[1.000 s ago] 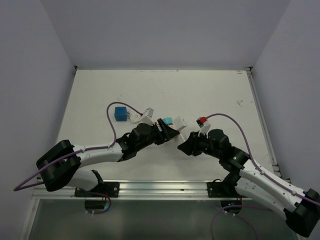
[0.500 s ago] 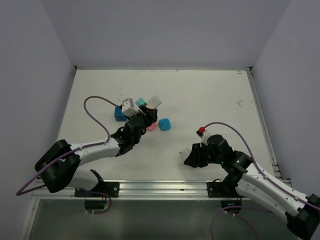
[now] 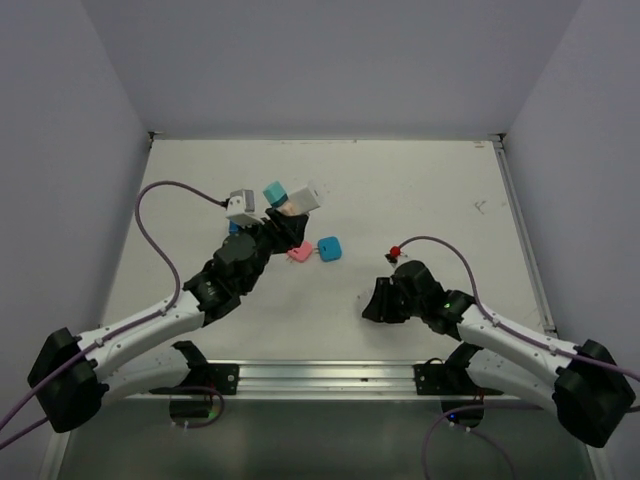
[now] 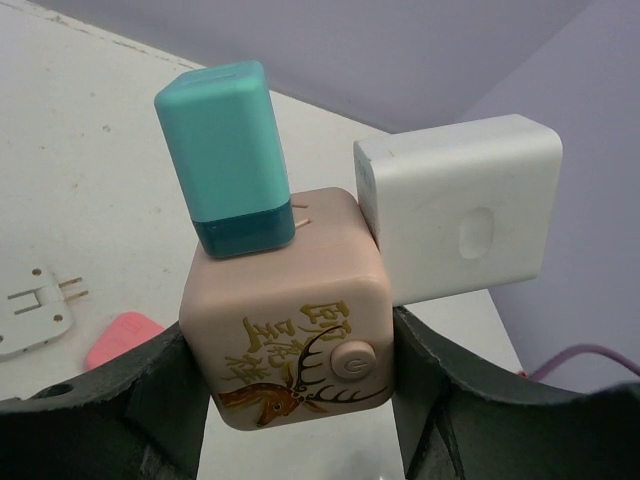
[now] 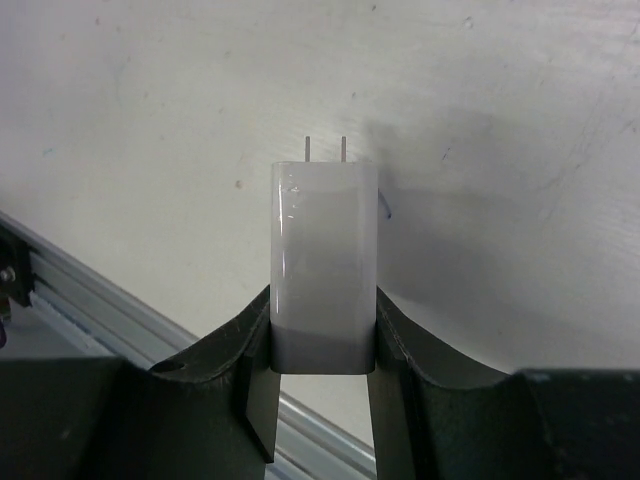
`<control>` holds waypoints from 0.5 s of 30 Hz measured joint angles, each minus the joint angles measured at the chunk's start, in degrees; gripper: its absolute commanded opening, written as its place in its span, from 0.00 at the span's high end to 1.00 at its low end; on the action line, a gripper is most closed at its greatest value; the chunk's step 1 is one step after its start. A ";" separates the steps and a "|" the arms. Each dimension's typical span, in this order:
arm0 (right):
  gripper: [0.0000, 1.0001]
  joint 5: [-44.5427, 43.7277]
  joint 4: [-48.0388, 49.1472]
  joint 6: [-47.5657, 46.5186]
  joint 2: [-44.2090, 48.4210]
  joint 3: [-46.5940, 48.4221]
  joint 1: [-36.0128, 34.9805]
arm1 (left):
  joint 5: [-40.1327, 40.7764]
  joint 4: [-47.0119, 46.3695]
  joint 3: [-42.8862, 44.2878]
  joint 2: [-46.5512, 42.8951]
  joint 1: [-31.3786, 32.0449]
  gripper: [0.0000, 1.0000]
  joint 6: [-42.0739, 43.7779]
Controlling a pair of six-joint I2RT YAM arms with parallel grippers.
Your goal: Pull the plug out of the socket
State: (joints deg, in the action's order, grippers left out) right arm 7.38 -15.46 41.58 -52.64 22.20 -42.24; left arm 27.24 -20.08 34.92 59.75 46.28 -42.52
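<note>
- Left gripper (image 4: 295, 390) clamps the beige cube socket (image 4: 285, 330) by its sides, held above the table (image 4: 90, 190); a teal plug (image 4: 232, 150) and a white adapter (image 4: 460, 215) are plugged into it
- Right gripper (image 5: 322, 350) pinches a white plug (image 5: 325, 250), prongs bare, well apart from the socket

Lab test cell: white table (image 3: 420, 180), plain grey walls (image 3: 330, 60), aluminium mounting rail (image 3: 320, 374).
</note>
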 measured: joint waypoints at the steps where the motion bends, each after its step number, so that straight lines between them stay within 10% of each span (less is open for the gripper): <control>1: 1.00 -0.24 1.49 0.17 -2.19 0.00 0.57 | -0.85 1.84 0.04 -1.68 0.00 1.00 1.09; 10: 0.86 -0.17 18.25 3.04 -20.57 4.00 5.66 | -9.57 17.94 -0.46 -15.10 -0.02 1.00 10.86; 15: 0.59 1.14 24.55 3.89 -30.14 9.16 5.68 | -13.42 23.39 -2.93 -22.62 -0.02 1.00 15.52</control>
State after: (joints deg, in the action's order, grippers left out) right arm 8.51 9.08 45.47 -82.78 31.35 -36.56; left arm 13.82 3.31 31.99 37.12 46.26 -27.00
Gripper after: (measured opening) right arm 0.377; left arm 0.652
